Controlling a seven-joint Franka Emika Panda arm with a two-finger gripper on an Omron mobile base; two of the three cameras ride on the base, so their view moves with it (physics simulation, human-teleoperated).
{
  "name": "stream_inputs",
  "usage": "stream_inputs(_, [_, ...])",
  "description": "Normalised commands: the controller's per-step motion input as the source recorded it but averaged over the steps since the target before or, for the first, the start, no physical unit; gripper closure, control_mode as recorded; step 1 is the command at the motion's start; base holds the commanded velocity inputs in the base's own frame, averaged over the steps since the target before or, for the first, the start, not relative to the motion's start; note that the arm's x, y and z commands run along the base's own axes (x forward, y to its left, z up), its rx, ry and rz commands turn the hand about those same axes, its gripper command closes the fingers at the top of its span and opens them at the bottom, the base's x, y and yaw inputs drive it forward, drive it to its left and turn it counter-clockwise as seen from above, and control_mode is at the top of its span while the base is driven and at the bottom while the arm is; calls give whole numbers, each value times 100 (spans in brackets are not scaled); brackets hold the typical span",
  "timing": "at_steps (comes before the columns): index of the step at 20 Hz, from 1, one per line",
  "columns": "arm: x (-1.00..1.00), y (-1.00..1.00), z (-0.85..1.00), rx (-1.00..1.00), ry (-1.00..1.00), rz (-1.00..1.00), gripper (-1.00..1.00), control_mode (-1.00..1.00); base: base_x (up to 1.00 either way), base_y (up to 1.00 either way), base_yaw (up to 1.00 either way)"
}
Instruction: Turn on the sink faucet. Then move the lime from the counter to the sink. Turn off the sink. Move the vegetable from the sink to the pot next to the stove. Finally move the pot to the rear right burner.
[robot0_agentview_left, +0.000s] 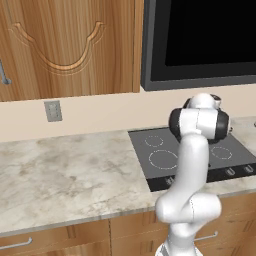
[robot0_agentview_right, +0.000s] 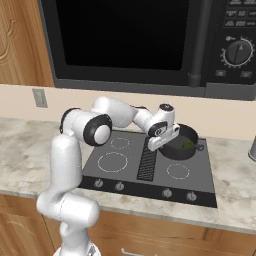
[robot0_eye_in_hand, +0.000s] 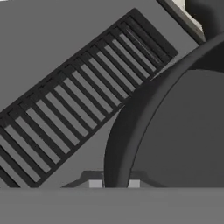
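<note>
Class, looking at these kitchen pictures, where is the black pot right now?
In the right base view the pot sits on the stove's rear right burner, right of the centre vent grille, with the hand at its left rim.

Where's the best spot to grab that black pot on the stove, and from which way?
Grab the pot by its thin rim, coming down from above, one finger inside the wall and one outside. It sits upright and open-topped on the stove, too wide to pinch across. The end effector is shut on the rim at the side near the centre grille.
</note>
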Motion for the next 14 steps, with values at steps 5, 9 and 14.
stream_inputs(5, [32,-26,-28,0,3,1,100,-100,0,0,0])
stream_inputs(9, [17,-18,-34,0,2,3,100,-100,0,0,0])
stream_inputs(14, [7,-2,-28,0,3,5,-100,-100,0,0,0])
